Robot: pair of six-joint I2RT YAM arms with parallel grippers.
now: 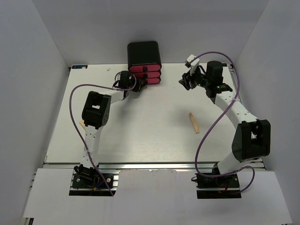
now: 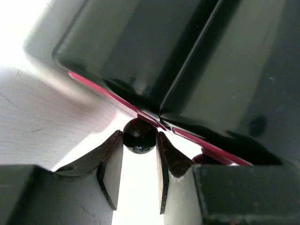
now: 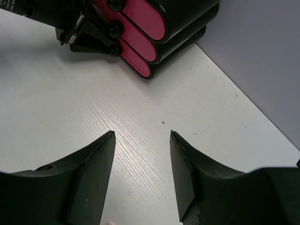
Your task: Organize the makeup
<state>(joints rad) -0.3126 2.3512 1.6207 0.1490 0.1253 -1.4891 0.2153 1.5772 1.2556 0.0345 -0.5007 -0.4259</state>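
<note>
We see one beige stick (image 1: pixel 193 123) lying flat on the white table (image 1: pixel 154 140), right of centre and slanted, with nothing touching it. It is well apart from both claws. A tan sliver (image 1: pixel 81 123) peeks out beside the left arm's elbow near the table's left edge, but we cannot tell what it is.

At the back edge stands the black box (image 1: pixel 144 55) with three pink drawers stacked in its front. The left gripper (image 2: pixel 138 139) reaches to the bottom drawer (image 3: pixel 136 63), and its two fingers pinch that drawer's round black knob (image 2: pixel 139 136), one on each side.

The right gripper (image 3: pixel 142 136) hangs above bare table to the right of the box. Its fingers are spread wide and hold nothing, and its camera looks toward the drawer fronts.
</note>
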